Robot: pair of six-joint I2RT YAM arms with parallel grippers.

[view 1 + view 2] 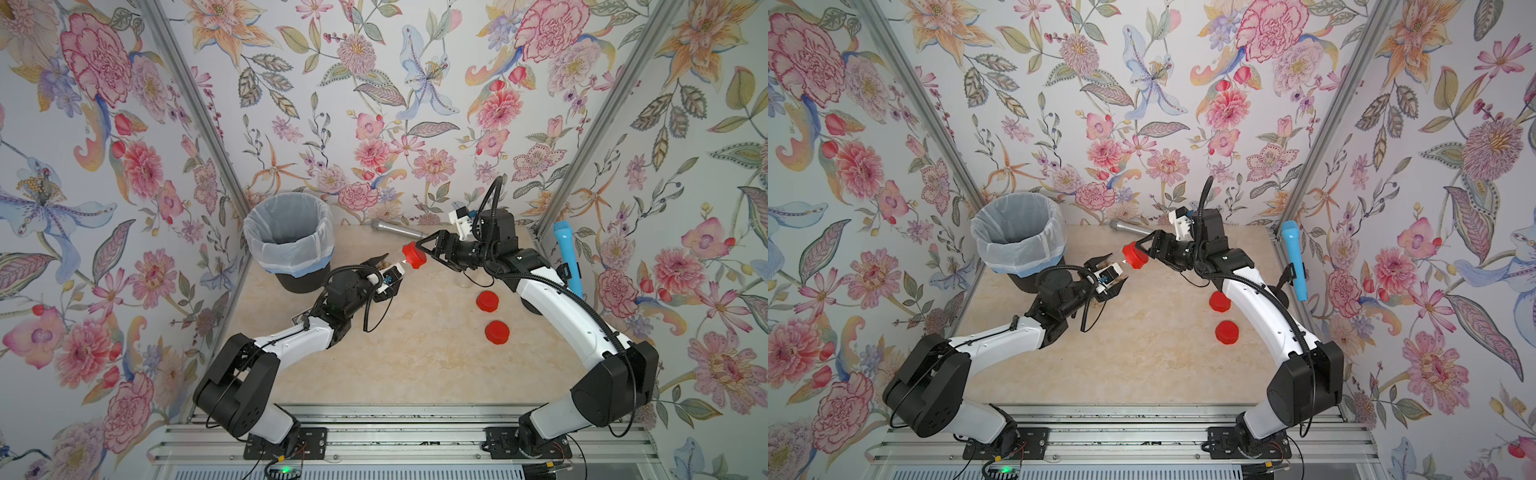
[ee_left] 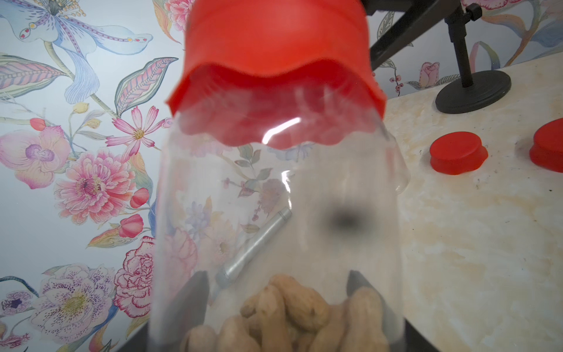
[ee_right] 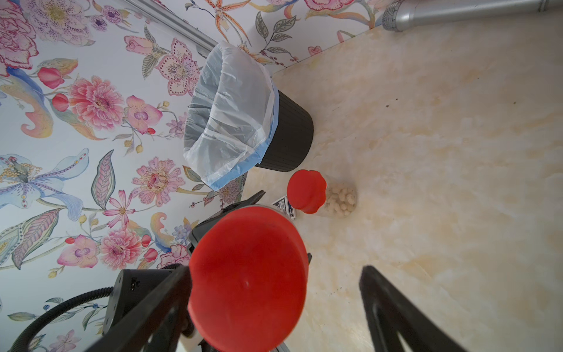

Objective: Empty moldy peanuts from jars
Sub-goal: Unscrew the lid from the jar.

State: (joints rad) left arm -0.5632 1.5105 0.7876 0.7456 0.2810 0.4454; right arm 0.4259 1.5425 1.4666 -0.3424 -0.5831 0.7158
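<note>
My left arm reaches out from its base with the elbow bent and the wrist rolled. Its left gripper (image 1: 381,262) is clamped on a jar (image 2: 280,195), which it holds nearly level in the air just beside the bin (image 1: 303,282). The peanuts (image 2: 292,314) lie heaped at the gripped end. The jar's red lid (image 1: 414,255) is on and points away from the bin.

My right arm arches high and folds back in towards the bin. The right gripper (image 1: 421,253) is just short of that lid with its jaws wide: one finger (image 3: 170,283) is near the rim, the other stands apart.

A second jar (image 3: 339,198), capped and holding peanuts, stands on the table near the bin. A small dark-printed box (image 3: 283,204) sits just beside it, its lettering too small for me to read.
</note>
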